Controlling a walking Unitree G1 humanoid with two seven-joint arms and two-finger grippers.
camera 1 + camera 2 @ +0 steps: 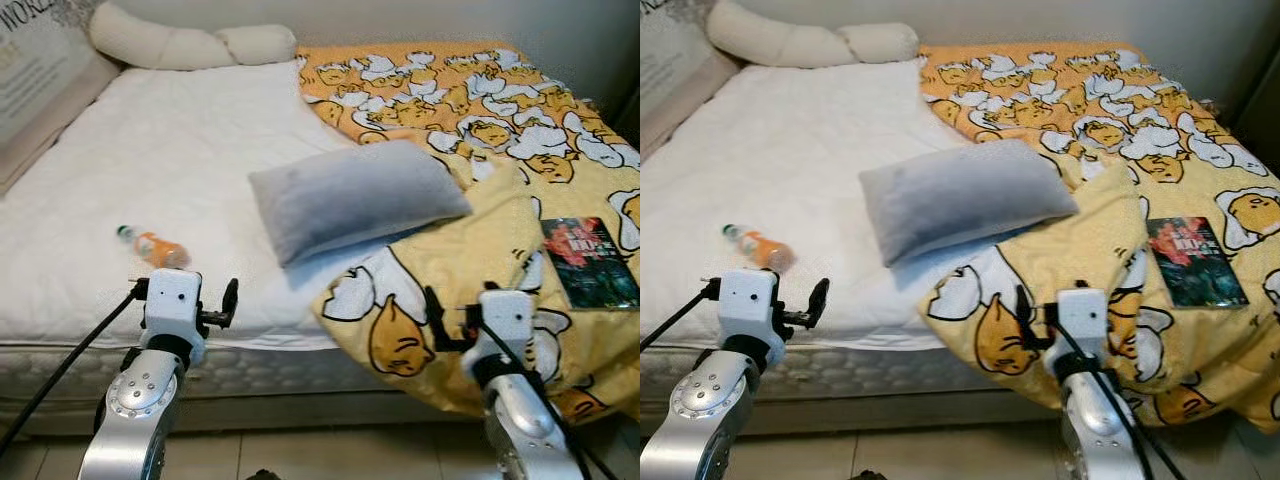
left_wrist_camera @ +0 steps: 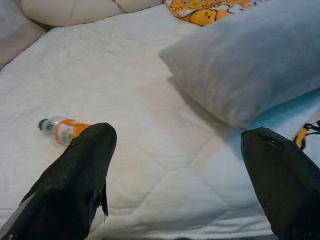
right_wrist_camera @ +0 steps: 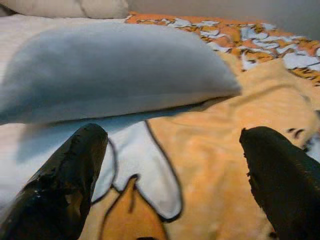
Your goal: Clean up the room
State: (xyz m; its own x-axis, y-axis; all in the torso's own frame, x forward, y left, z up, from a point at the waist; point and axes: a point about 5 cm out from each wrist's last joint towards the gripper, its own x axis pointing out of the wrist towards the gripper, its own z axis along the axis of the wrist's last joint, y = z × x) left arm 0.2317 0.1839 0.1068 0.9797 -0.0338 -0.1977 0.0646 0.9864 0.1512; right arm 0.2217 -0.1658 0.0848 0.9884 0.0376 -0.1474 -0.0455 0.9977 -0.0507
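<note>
Bottle [image 1: 152, 247] lies lower left of frame on white mattress [image 1: 190, 150], just beyond my left gripper [image 2: 175, 165], fingers wide, empty; long axis slants, cap up-left; right gripper [image 3: 170, 165] farther, wide

The robot's two shiny silver arms reach up from the bottom of the head view, one at 7 o'clock and one at 5 o'clock. The left gripper [image 2: 177, 150] has its two long black fingers [image 2: 80, 175] spread wide apart. The right gripper [image 3: 172, 155] has its fingers [image 3: 65, 175] spread wide too.
</note>
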